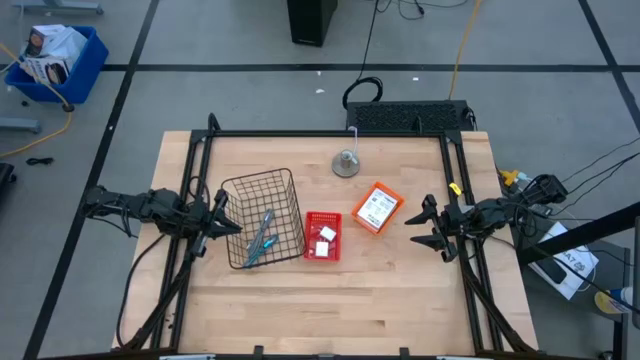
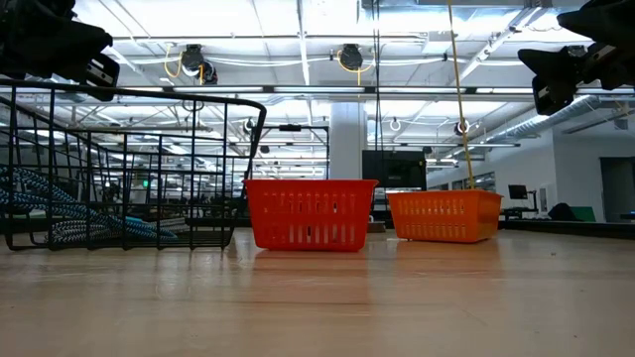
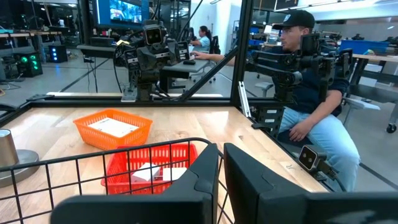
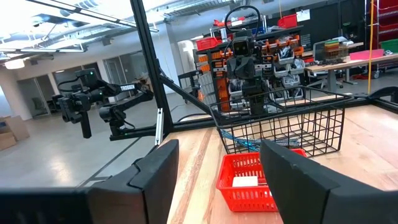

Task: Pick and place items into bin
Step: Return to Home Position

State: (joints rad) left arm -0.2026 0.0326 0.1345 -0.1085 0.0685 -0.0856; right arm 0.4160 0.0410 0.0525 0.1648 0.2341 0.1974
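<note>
The braided blue-and-grey cables lie inside the black wire basket (image 1: 265,220). Two tiny white blocks sit in the small red basket (image 1: 322,237), and the flat white packet (image 1: 377,208) lies in the orange basket (image 1: 390,195). My left gripper (image 1: 228,213) hovers at the wire basket's left rim (image 3: 124,158), its fingers together (image 3: 221,180) and holding nothing. My right gripper (image 1: 425,225) hangs open and empty above the table, right of the orange basket; its wrist view (image 4: 217,168) looks across the red basket (image 4: 249,183).
A metal bell-shaped object (image 1: 346,163) stands near the far edge, behind the baskets. All three baskets sit in a row across the table's middle. Bare wood (image 1: 330,310) stretches along the near side. A seated person (image 3: 311,106) shows beyond the table's right edge.
</note>
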